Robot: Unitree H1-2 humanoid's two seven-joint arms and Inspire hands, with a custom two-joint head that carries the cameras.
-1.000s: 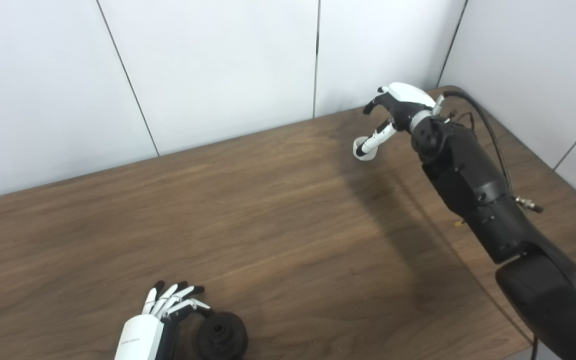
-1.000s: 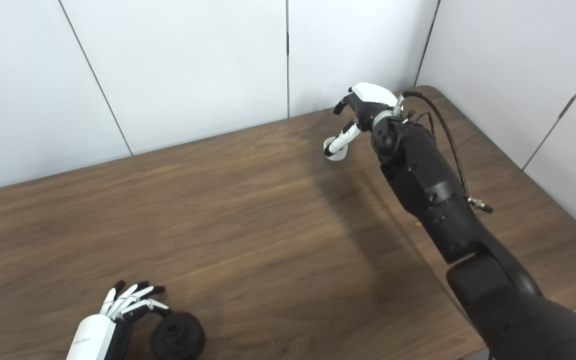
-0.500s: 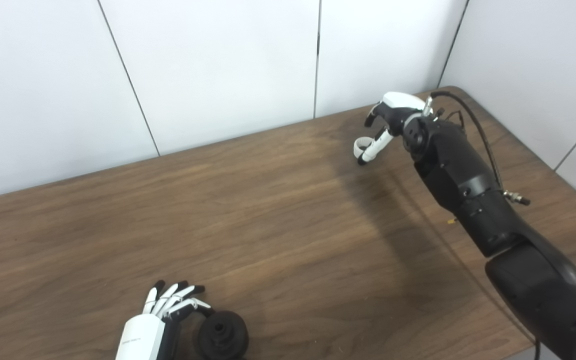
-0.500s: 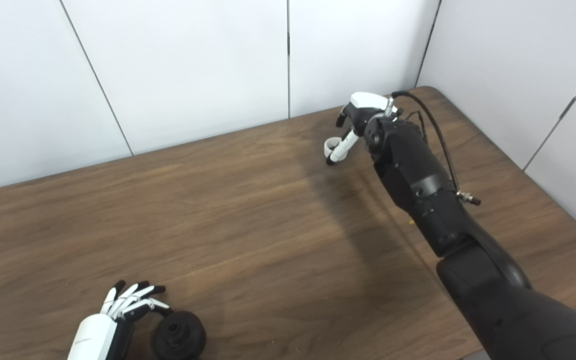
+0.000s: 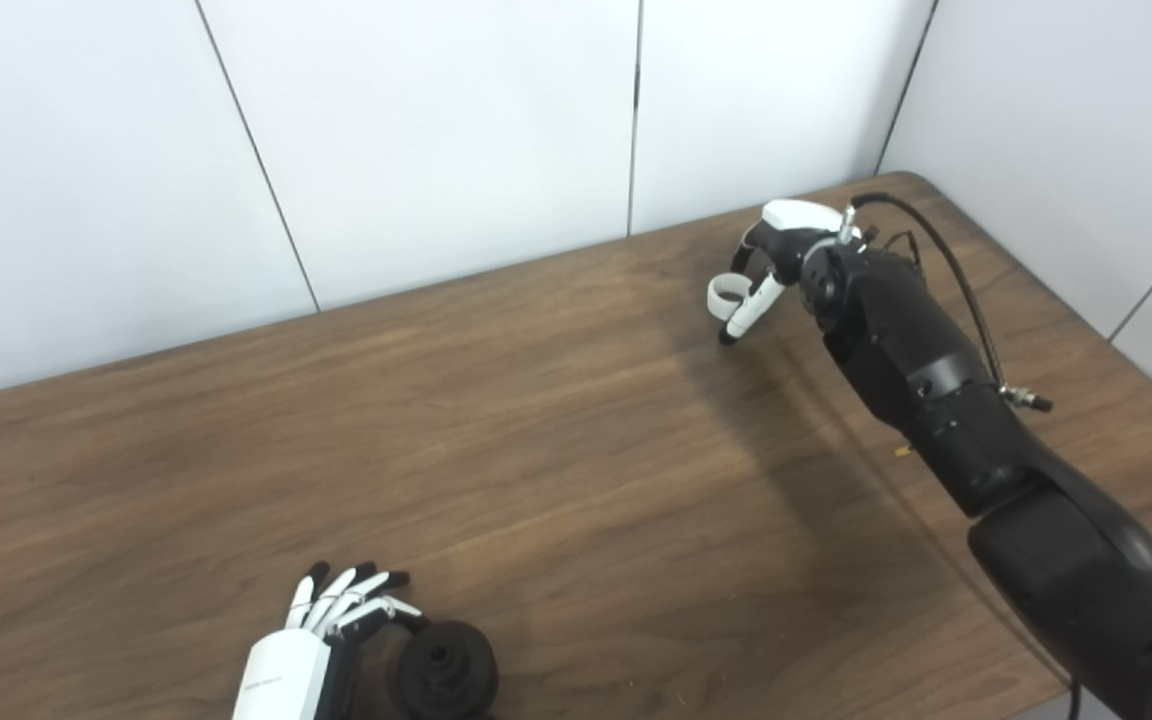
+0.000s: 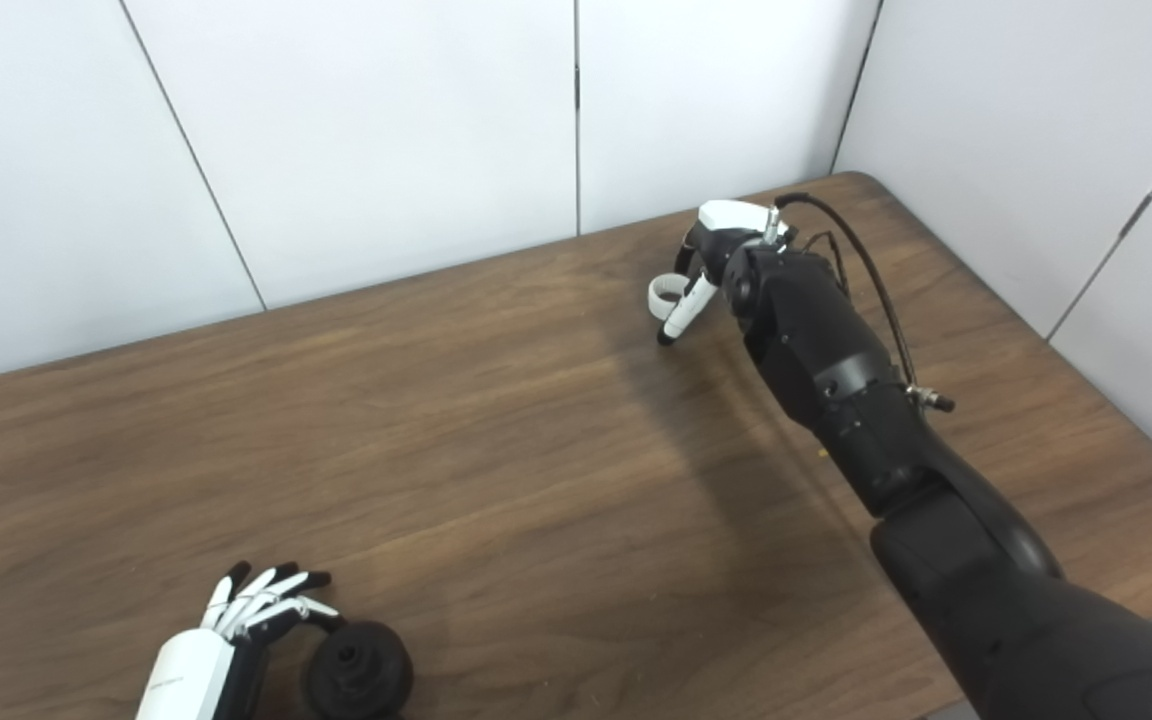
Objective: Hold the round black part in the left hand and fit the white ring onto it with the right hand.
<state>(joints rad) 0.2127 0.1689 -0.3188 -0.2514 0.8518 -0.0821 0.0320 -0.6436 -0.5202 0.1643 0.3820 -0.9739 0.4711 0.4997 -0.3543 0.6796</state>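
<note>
The round black part [image 5: 446, 670] lies on the wooden table [image 5: 556, 440] near the front edge, with a raised hub in its middle. My left hand [image 5: 321, 640] rests just to its left, open, fingers spread and pointing away, thumb tip at the part's rim. Far back on the right, my right hand [image 5: 771, 255] curls downward over the white ring [image 5: 724, 295]. The ring is level, pinched between a bent finger above and the thumb [image 6: 681, 310] in front. Whether the ring still touches the table I cannot tell.
White wall panels [image 5: 436, 130] close off the table's back and right sides. A black cable [image 5: 946, 260] loops along my right forearm. The table's right edge [image 6: 1116, 400] runs close beside that arm, and its rounded corner is just behind the hand.
The right hand has dropped lower and closed on the ring, which lay flat a second ago and is still level in the fingers. Left hand and black part have not moved.
</note>
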